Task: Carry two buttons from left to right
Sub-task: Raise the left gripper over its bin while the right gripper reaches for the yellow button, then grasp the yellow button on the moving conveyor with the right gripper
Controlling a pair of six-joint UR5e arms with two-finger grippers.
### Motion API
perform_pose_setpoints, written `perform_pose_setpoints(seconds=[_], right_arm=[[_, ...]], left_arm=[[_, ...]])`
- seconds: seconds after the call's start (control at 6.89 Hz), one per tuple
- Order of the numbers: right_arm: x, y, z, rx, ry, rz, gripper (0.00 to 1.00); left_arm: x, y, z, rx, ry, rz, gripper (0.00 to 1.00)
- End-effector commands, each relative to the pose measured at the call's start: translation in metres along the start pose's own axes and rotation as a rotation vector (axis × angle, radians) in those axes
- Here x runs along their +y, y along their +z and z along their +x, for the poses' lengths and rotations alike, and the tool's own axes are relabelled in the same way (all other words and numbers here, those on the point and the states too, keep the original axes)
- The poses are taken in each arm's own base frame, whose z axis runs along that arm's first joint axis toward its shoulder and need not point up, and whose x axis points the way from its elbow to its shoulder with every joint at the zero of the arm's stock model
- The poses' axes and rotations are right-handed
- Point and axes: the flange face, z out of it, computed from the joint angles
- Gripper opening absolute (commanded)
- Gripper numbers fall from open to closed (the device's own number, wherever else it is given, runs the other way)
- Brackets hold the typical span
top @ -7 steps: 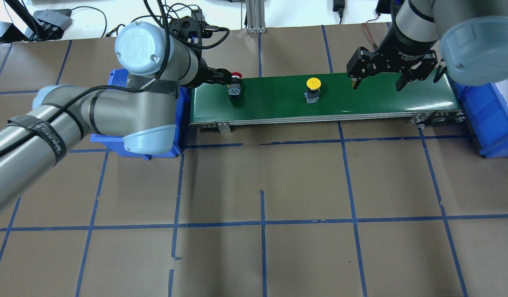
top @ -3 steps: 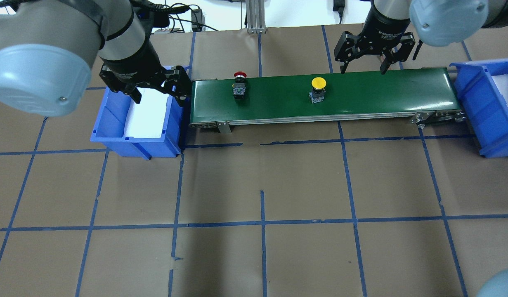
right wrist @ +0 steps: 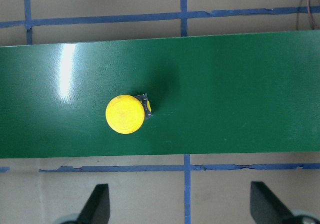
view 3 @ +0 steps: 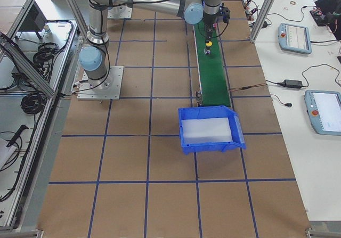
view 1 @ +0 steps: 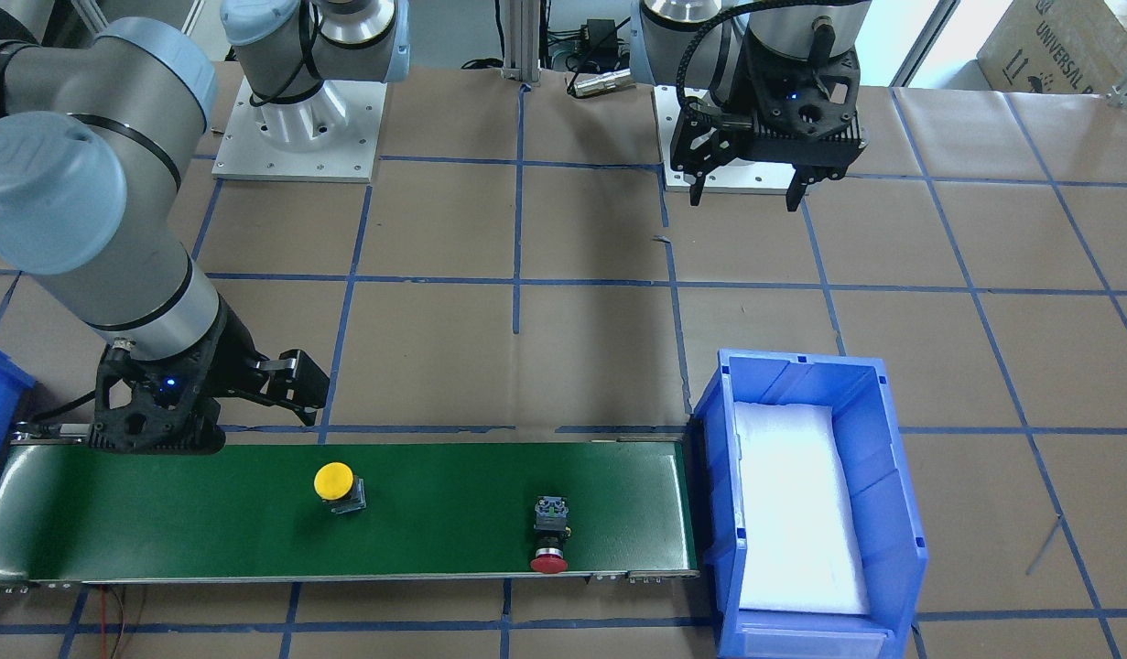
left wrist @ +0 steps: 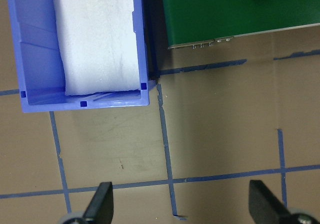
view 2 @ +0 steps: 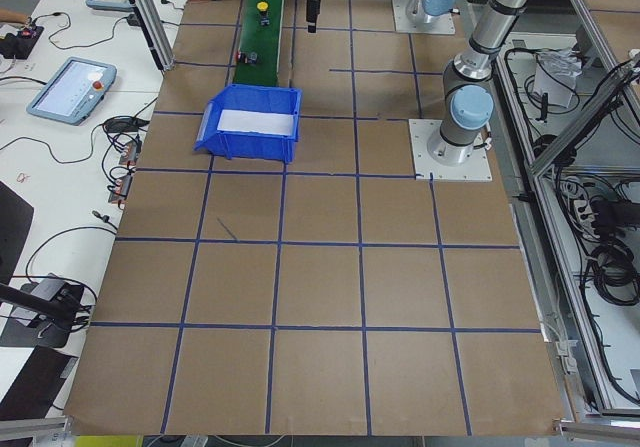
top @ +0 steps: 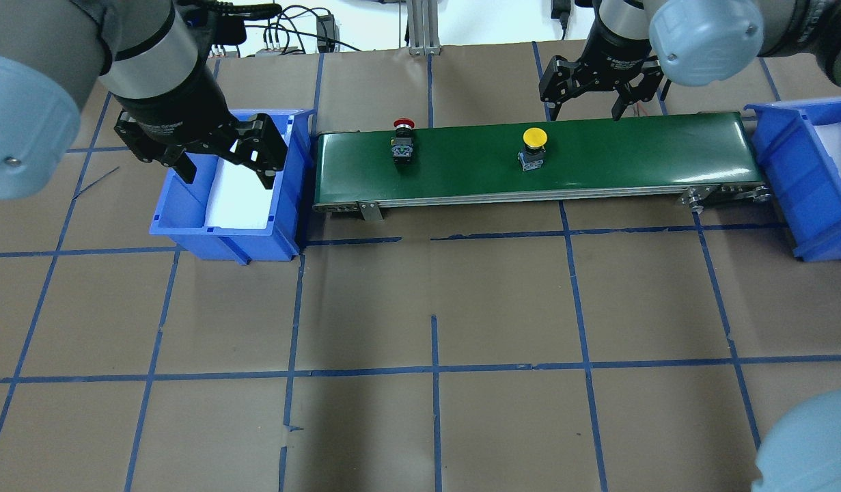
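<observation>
A blue plastic bin [top: 222,239] stands at the left and a second blue bin [top: 813,225] at the right. The long green conveyor belt [top: 632,154] bridges the gap between them. I take that to be why both buttons lie on it, since neither arm then has to reach across the table.

The yellow mushroom-capped push-button [top: 533,147] stands upright about mid-belt, slightly to the right. The red-capped push-button [top: 402,140] is well apart from it, toward the left end. It lies on its side with the cap at the belt's far edge. The left bin shows only its white foam liner [top: 239,198]. The right bin sits just off the belt's end, presumably as the destination.

The left gripper [top: 227,176] hangs high on the near side of the left bin, fingers spread wide and holding nothing. Its wrist camera looks down on bare brown paper-covered table [left wrist: 215,134] beside the bin. The right gripper [top: 584,109] hovers above the belt, a little right of the yellow button, fingers likewise apart and empty. It seems placed to take that one first.

Neither button has reached the right bin, so I'd judge the job barely begun.
</observation>
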Motion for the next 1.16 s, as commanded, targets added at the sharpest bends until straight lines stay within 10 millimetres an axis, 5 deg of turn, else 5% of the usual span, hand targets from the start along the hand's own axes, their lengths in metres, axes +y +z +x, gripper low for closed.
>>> perform_pose_setpoints(seconds=[0.0, 0.29, 1.02], right_arm=[[-0.004, 0.028, -0.004, 0.011, 0.015, -0.036, 1.0], [-0.006, 0.053, -0.006, 0.001, 0.034, -0.075, 1.0], [-0.022, 0.077, -0.005, 0.007, 0.016, -0.055, 1.0]], left_arm=[[-0.003, 0.003, -0.006, 0.014, -0.056, -0.018, 0.96], [-0.002, 0.008, -0.001, 0.03, -0.059, -0.025, 1.0], [-0.006, 0.002, -0.019, 0.03, -0.081, -0.028, 1.0]])
